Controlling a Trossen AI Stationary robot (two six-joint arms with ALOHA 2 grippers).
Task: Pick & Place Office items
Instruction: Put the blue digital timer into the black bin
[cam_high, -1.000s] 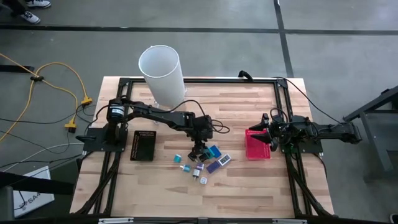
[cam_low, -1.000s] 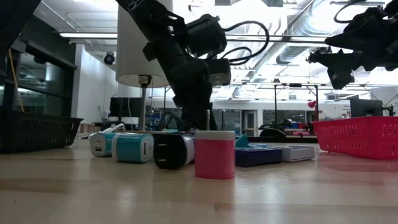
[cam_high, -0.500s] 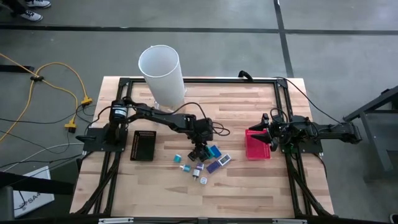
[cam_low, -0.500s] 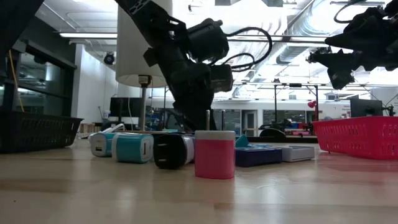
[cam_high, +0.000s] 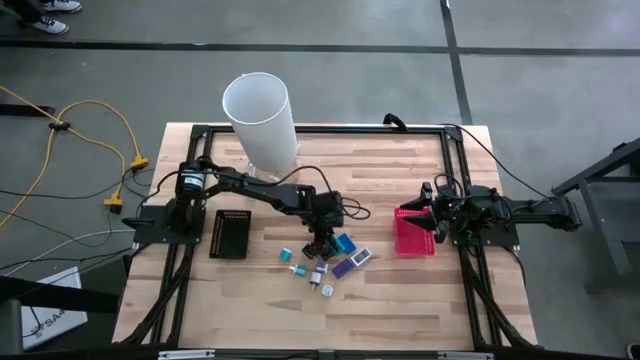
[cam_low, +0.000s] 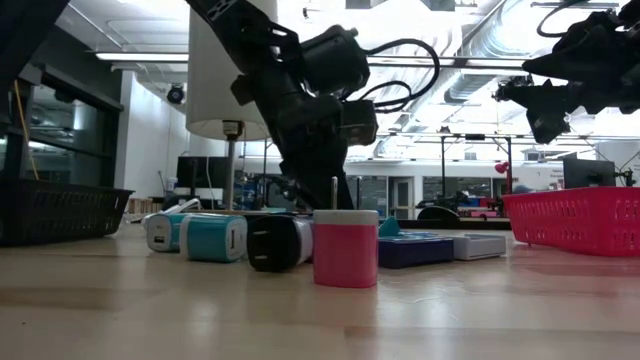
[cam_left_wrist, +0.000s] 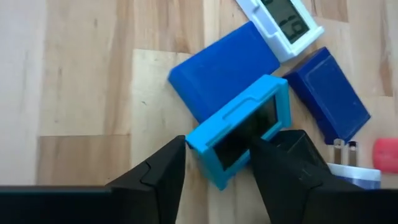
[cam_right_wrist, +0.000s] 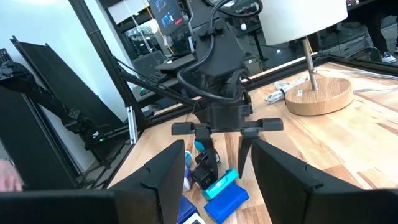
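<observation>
We see the left tool (cam_left_wrist: 217, 163) low over the cluster of office items (cam_high: 328, 262) near the middle of the tabletop (cam_high: 400, 310), its two dark fingers either side of a light blue case (cam_left_wrist: 239, 132). The case stands tilted on one long edge and leans against a dark blue box (cam_left_wrist: 225, 71). The fingers look close to its sides, but we cannot tell whether they already clamp it.

We judge the main risk to be a slip. The case is hard, smooth plastic with rounded corners and a recessed face, and it is caught at an angle, not square, so a squeeze could twist it out or tip it flat. It also touches the dark blue box, and a second blue box (cam_left_wrist: 328, 94) and a white display unit (cam_left_wrist: 281, 20) lie just beside it, so a lift could drag or nudge these neighbours.

The boxes are plain matte blocks with crisp edges. A white-capped pink plug (cam_low: 345, 248), a teal charger (cam_low: 213, 238) and a black charger (cam_low: 275, 243) sit nearer the front, all small, glossy and boxy. The tabletop is pale jointed wood.

The right tool (cam_right_wrist: 214, 163) waits over the red mesh basket (cam_high: 413, 233) at the right, its fingers apart and holding nothing.
</observation>
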